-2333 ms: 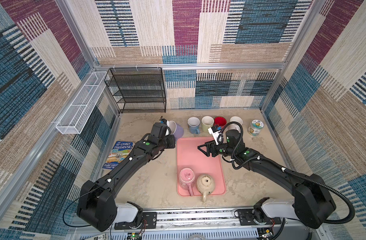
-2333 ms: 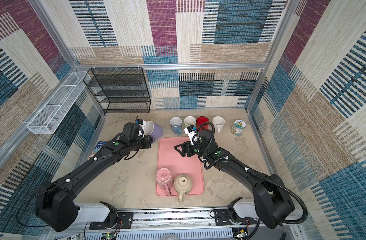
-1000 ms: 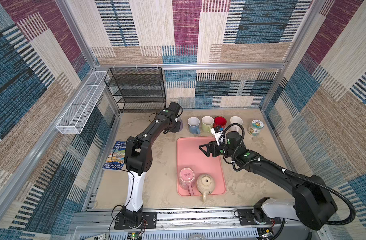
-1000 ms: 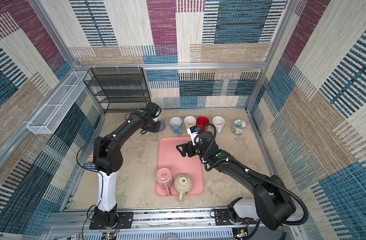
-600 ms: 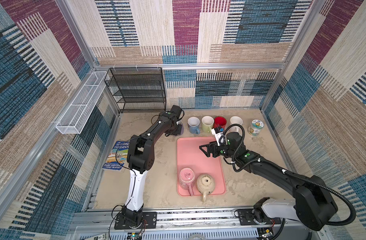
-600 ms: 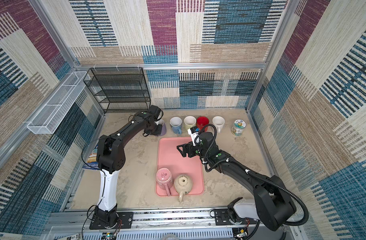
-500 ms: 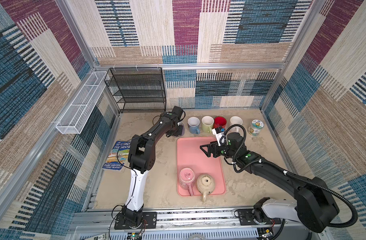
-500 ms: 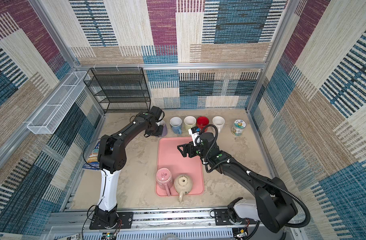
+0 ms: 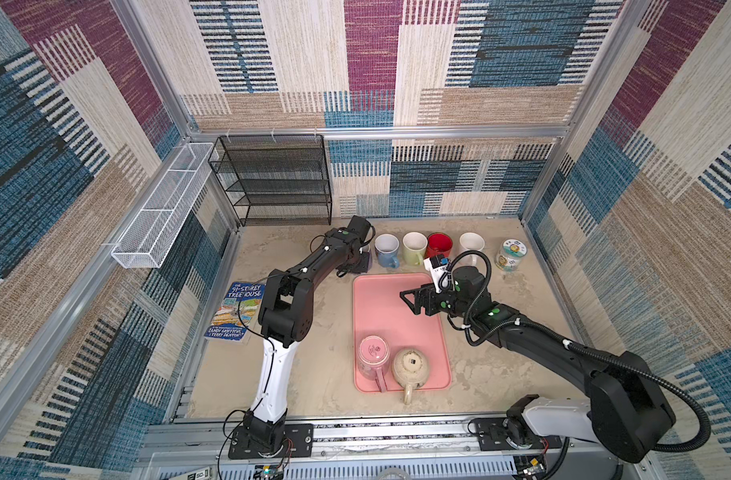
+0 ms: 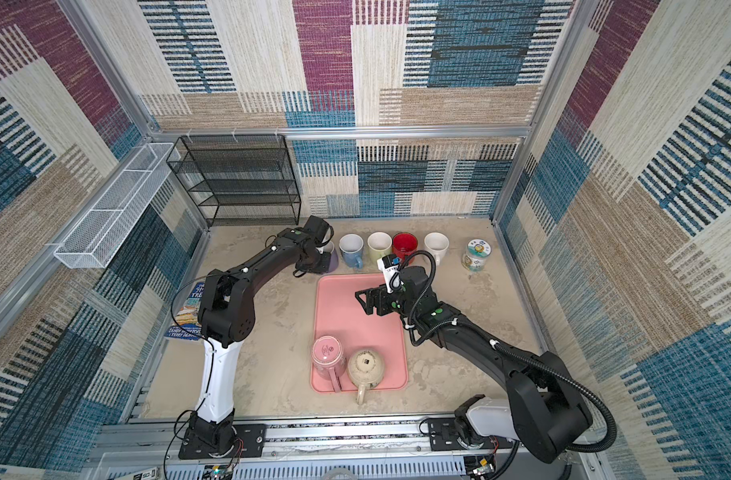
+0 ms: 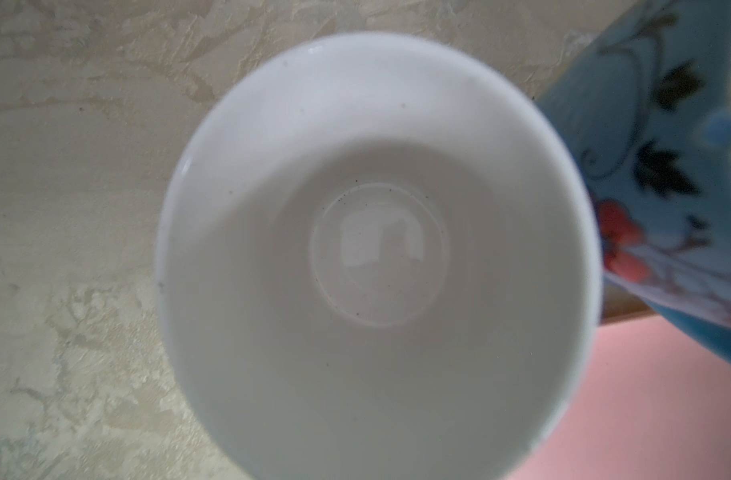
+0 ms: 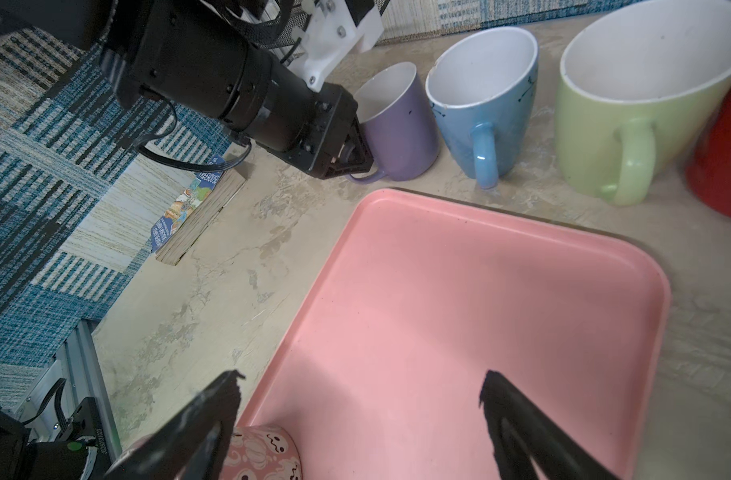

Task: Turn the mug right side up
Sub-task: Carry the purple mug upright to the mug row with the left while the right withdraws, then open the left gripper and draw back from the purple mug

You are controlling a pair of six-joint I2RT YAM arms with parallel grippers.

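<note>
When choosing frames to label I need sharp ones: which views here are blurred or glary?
Left wrist view: too close, the purple mug is soft inside, with a pale reflection on its bottom, and the blue mug is blurred. Right wrist view: pink tray sharp, only the right tool's fingers smeared. Both top views: sharp, evenly lit.
</note>
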